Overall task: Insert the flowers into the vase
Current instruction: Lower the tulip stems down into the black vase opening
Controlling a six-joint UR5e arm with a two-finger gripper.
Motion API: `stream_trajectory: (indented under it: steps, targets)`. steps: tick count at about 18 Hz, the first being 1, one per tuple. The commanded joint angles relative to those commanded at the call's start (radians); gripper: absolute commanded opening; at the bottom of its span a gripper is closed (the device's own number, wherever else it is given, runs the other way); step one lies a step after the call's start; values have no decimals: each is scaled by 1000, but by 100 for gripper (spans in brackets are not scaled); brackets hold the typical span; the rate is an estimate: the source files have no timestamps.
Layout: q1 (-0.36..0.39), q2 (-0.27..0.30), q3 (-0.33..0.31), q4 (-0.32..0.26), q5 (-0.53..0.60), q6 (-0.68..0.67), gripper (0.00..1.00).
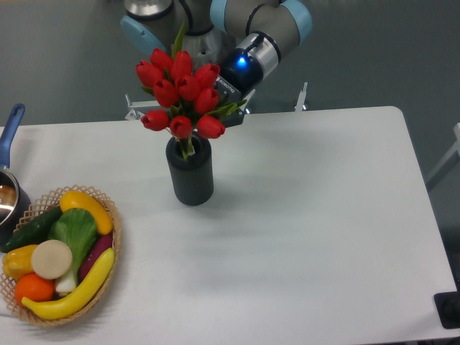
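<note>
The flowers (181, 93) stood in the upper left of centre of the frame, their stems running almost straight down into the mouth of the vase (190, 171), which sat upright on the table (309, 215) directly beneath the blooms. The gripper (231, 109) lay just to the right of the bunch and behind it, at bloom height, reaching in from the upper right; its fingers were hidden by leaves and petals, so whether it was clenched on the stems or released could not be told. The stems' long axis was near vertical and in line with the vase, so the remaining travel, if any, was judged to be downward. A basket (108, 215) of fruit and vegetables and a blue-handled pot (8, 144) stood well apart at the left edge, obstructing nothing.
</note>
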Motion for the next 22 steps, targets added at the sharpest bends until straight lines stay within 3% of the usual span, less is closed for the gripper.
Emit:
stream_trajectory:
  steps: [5, 15, 20, 22]
  targets:
    - [0, 3, -55, 0, 2, 52, 13]
    - [29, 5, -118, 2, 6, 55, 27]
    - [77, 0, -152, 0, 9, 129, 41]
    - [86, -3, -155, 0, 9, 132, 53]
